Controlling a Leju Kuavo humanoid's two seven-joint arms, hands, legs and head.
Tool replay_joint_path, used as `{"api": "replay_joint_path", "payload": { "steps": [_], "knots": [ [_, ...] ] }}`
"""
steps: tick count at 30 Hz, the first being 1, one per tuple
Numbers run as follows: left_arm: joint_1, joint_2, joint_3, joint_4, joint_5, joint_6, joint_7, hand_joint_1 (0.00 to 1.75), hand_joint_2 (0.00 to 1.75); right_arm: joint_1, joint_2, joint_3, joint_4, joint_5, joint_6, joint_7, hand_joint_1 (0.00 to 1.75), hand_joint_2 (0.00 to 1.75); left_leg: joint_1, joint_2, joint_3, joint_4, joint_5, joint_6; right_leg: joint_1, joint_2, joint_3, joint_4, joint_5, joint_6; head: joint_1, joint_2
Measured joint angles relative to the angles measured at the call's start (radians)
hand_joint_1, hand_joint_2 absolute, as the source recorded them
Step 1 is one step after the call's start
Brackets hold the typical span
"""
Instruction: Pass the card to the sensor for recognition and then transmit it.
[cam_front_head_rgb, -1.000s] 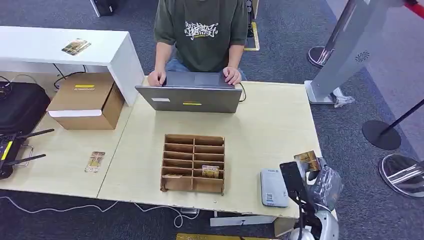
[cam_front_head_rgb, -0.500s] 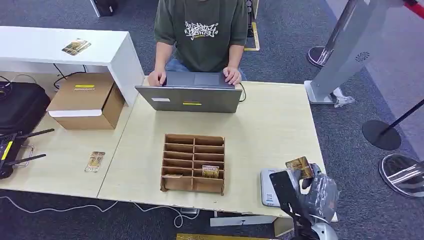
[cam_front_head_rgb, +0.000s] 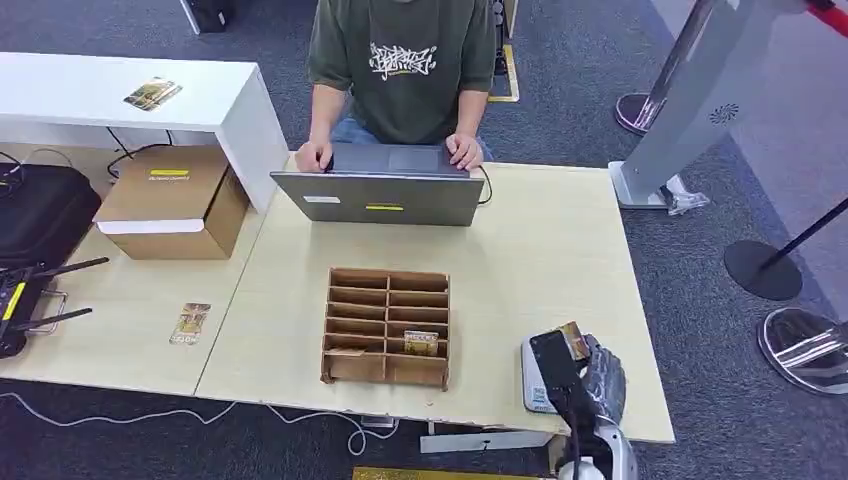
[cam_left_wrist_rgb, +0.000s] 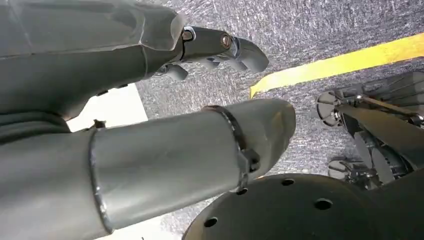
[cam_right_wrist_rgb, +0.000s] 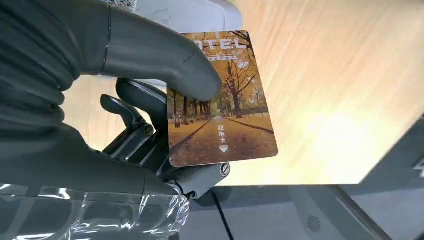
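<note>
Left hand (cam_left_wrist_rgb: 220, 47) hangs by the robot's side over grey carpet — fingers curled in, nothing in them as far as the left wrist view shows.

On the table (cam_front_head_rgb: 540, 250), left to right: a loose card (cam_front_head_rgb: 190, 323) near the left part, the wooden slotted organizer (cam_front_head_rgb: 386, 326) with another card in a lower slot, then the grey card reader (cam_front_head_rgb: 540, 375) at the near right edge.

Right hand (cam_front_head_rgb: 590, 375) is over the reader and pinches the hotel key card (cam_right_wrist_rgb: 220, 100) — thumb pressed on the printed face, darker fingers behind it. The card is held by one end; the other end juts free.

Handling, by judgement: thin, light, stiff plastic with a glossy face, so likely slippery under the thumb. A grip at one short end, flat faces clamped, leaves the rest free to present to the sensor.

Hard to make out: in the head view the wrist camera block covers most of the card and reader, so whether card touches reader cannot be told. The reader's sensing face is hidden.
</note>
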Motion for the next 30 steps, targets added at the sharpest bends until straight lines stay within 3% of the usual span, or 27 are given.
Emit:
{"api": "replay_joint_path", "payload": {
  "steps": [12, 30],
  "knots": [
    [0.001, -0.001, 0.016, -0.001, -0.018, -0.005, -0.002, 0.00, 0.00, -0.048, -0.001, -0.043, 0.102, -0.003, -0.003, -0.014, 1.75, 1.75, 0.000, 0.000, 0.000, 0.000, 0.000, 0.000, 0.000, 0.000, 0.000, 0.000, -0.001, 0.000, 0.000, 0.000],
    [-0.001, 0.000, 0.016, -0.001, -0.048, -0.006, -0.002, 0.00, 0.00, -0.057, -0.003, -0.059, 0.123, 0.009, 0.000, -0.012, 1.75, 1.75, 0.000, 0.000, 0.000, 0.000, 0.000, 0.000, 0.000, 0.000, 0.000, 0.000, -0.001, 0.000, 0.000, 0.000]
  ]
}}
